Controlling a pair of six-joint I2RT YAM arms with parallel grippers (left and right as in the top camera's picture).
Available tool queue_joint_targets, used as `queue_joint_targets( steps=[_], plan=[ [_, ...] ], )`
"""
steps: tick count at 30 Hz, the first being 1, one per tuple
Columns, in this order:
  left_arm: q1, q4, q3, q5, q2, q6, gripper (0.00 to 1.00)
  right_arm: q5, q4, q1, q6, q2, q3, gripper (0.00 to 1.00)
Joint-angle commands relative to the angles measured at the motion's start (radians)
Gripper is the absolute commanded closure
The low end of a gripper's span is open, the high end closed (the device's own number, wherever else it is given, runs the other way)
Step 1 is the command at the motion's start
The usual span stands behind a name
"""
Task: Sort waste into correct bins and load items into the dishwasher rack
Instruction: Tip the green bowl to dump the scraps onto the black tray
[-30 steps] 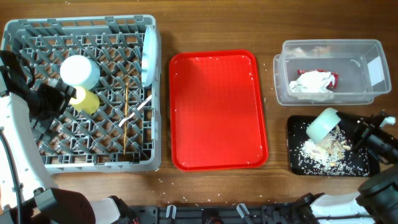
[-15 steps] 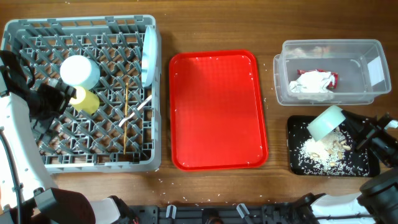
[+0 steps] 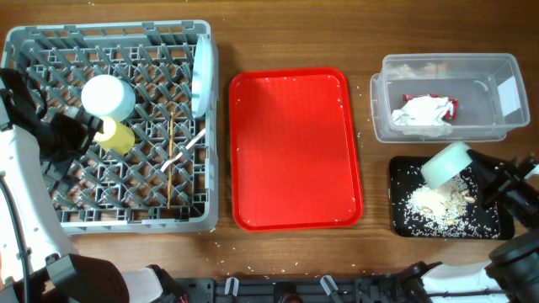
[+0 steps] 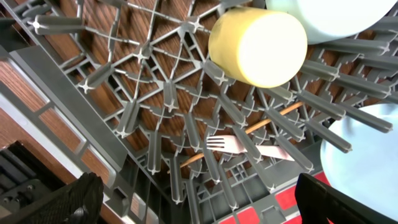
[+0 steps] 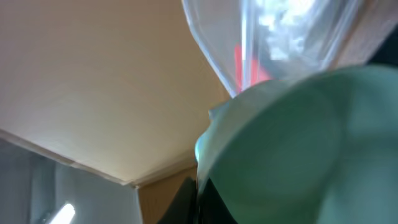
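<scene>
The right gripper (image 3: 473, 172) is pinched tight on the rim of a pale blue bowl (image 3: 444, 165), tipped on its side above the black tray (image 3: 497, 225) at four o'clock on the table, with the rice crumbs (image 3: 431, 207) heaped under it. That thin-rim hold is my worry: a twist or jolt could let the bowl slip and drop into the crumbs, scattering them over the tray's low edge onto the wood. I can't tell whether the inside is clean, so any grains left clinging may shed across the red tray (image 3: 295, 210) in the middle of the table on the way over. The dishwasher rack (image 3: 126, 220) at nine o'clock already holds the other bowl (image 3: 107, 97), the yellow cup (image 3: 115, 135), plate (image 3: 202, 76), fork (image 4: 239, 147) and chopsticks (image 3: 171, 160), and the left gripper (image 4: 199, 190) hangs there spread wide, holding nothing, so a crossing arm could clip it
</scene>
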Motion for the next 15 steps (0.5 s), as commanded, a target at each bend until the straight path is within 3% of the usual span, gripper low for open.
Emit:
queue_joint_targets(
  steps=[1, 2, 5, 11, 12, 13, 14, 15],
  plan=[
    [0.005, 0.0, 0.0, 0.008, -0.014, -0.01, 0.0, -0.019, -0.089, -0.007, -0.133, -0.005, 0.006, 0.96],
    [0.005, 0.0, 0.0, 0.007, -0.014, -0.01, 0.0, 0.001, -0.116, -0.007, -0.106, -0.005, 0.006, 0.96],
    [0.005, 0.0, 0.0, 0.008, -0.014, -0.01, 0.0, -0.019, -0.225, -0.006, -0.243, -0.031, 0.006, 0.96],
    [0.005, 0.0, 0.0, 0.007, -0.014, -0.01, 0.0, -0.077, -0.213, 0.093, -0.174, -0.287, 0.044, 0.95],
    [0.005, 0.0, 0.0, 0.007, -0.014, -0.01, 0.0, -0.093, -0.166, 0.13, -0.106, -0.348, 0.065, 0.95],
    [0.005, 0.0, 0.0, 0.008, -0.014, -0.01, 0.0, -0.075, -0.057, 0.172, 0.061, -0.412, 0.089, 0.95],
    [0.005, 0.0, 0.0, 0.008, -0.014, -0.01, 0.0, 0.034, 0.131, 0.243, 0.351, -0.502, 0.115, 0.95],
    [0.005, 0.0, 0.0, 0.008, -0.014, -0.01, 0.0, 0.126, 0.246, 0.304, 0.517, -0.561, 0.126, 0.96]
  ],
)
